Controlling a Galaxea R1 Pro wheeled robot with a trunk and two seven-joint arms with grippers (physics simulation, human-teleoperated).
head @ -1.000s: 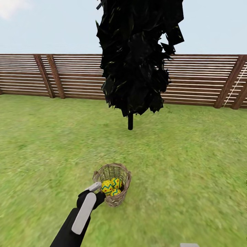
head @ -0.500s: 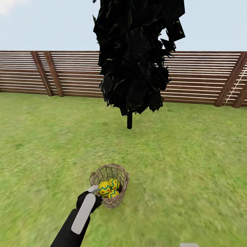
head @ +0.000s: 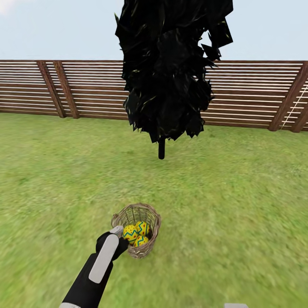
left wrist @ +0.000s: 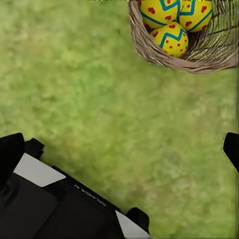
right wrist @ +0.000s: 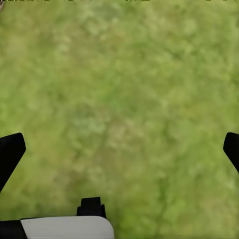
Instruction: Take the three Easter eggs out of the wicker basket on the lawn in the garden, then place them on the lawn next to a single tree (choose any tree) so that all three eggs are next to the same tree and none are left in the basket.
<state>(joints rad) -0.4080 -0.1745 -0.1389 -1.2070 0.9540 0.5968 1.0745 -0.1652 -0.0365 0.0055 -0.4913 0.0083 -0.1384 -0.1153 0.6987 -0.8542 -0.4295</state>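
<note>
Wicker basket (head: pixel 150 219), eggs (head: pixel 136 234) partly hidden

One marking, too small to read with certainty

In the left wrist view, small pale lettering runs along the black arm housing (left wrist: pixel 74 204); it appears upside down and looks like a brand name, perhaps "GALAXEA AI", though the letters are blurred.
</note>
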